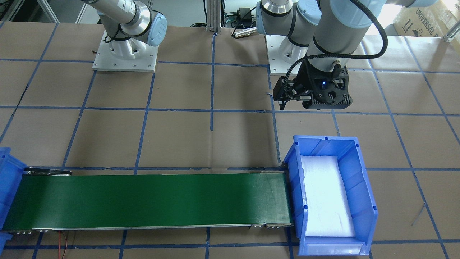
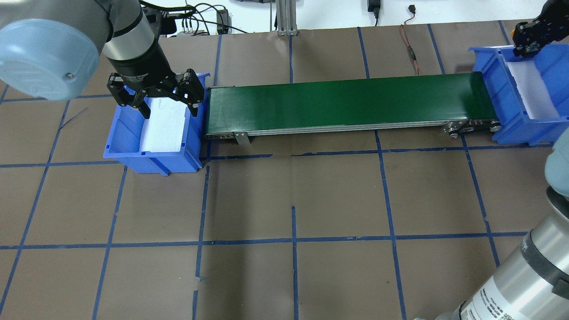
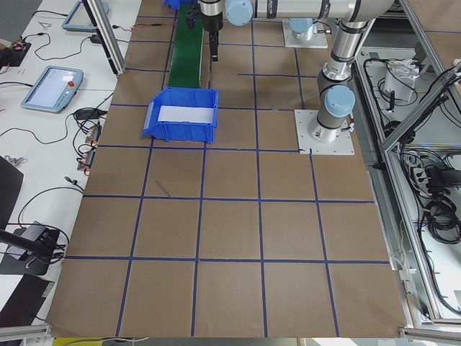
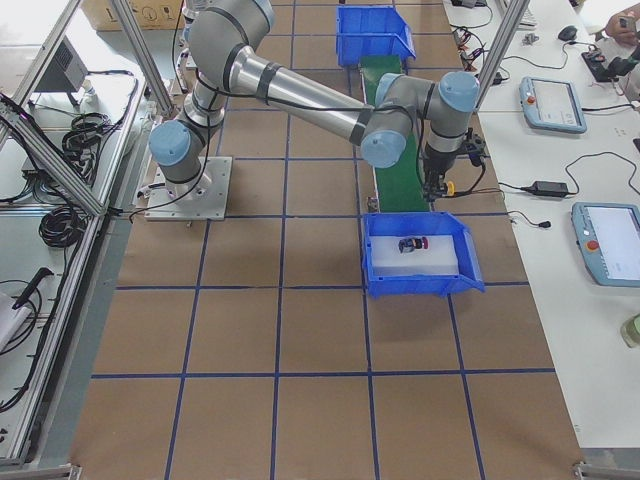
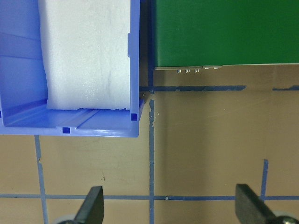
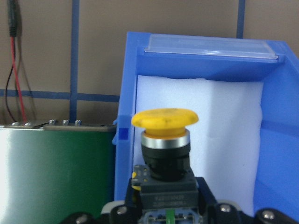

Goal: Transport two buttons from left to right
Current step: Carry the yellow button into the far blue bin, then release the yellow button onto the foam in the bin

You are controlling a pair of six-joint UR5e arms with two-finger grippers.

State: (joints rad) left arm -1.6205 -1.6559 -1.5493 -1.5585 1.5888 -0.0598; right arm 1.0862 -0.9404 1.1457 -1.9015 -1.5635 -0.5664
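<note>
- The left bin [image 2: 122,138] stands at the left end of the conveyor belt [image 2: 342,102], touching it. Only its white foam pad [image 2: 162,129] shows inside; no button is visible there.
- The left gripper [image 2: 170,111] hangs over this bin's belt-side edge. Its fingers [image 5: 91,207] are spread wide and carry nothing. This probably means the supply side is finished.
- The belt runs left to right across the tabletop [image 2: 293,200] and bridges the two bins. Its green surface is bare.
- The right gripper [image 2: 526,44] hovers above the belt-side edge of the right bin [image 2: 518,131], with its fingers clamped on the black rear block of the yellow button [image 6: 164,140]. Gripping the block leaves the cap free for release.
- The yellow button's long axis appears to run across the fingers. Its mushroom cap points sideways.
- The red button [image 4: 412,244] rests on the foam inside the right bin. It is too small to judge its axis.
</note>
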